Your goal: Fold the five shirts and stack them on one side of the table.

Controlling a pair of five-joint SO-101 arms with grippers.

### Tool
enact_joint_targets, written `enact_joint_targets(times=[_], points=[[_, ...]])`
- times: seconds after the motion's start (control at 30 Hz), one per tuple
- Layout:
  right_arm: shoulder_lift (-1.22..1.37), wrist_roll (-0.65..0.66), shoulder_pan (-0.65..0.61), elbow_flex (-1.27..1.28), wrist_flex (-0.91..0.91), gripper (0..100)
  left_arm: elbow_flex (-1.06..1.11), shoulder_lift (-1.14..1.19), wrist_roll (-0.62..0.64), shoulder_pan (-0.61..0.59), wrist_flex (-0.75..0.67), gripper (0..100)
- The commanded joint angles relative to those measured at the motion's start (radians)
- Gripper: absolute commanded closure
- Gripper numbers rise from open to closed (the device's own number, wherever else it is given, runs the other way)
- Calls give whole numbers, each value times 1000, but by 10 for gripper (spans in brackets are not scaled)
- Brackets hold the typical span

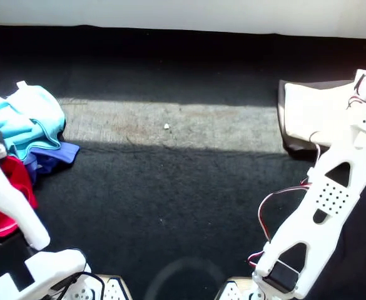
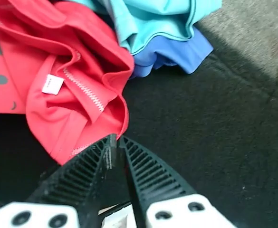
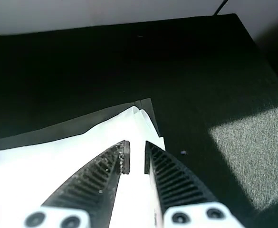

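Table (image 1: 183, 206), covered in dark cloth, with a sunlit band (image 1: 170, 125) running across its middle. Unfolded heap at one side of the table, three items: turquoise shirt (image 1: 26, 122) on top, toward the far edge; blue shirt (image 1: 54, 155) poking out from under it; red shirt (image 1: 14, 178) crumpled nearest the left arm (image 1: 10, 206), with a small white label (image 2: 52, 84) showing on its inner face. Opposite side, well apart from the heap: white shirt (image 1: 314, 109), folded flat, lying on a dark shirt (image 1: 283, 115) whose edge shows around it. Left gripper (image 2: 116, 141): jaws together, their tips at the hem of the red shirt; whether any cloth is pinched between them cannot be told. Right gripper (image 3: 136, 151): jaws a narrow gap apart, holding nothing, poised over a corner of the white shirt. Right arm (image 1: 326, 200) stretches from the near edge toward the folded pair.
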Motion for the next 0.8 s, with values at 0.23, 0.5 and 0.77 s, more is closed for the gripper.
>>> enact_joint_targets(times=[0.23,0.5,0.77], points=[[-286,-9,-113,-36,447,775,131,143,-238,-291,-132,773],[-513,-9,-142,102,452,776,216,335,-359,-371,-265,773],[-1104,-12,-180,773,450,776,208,406,-368,-294,-265,786]])
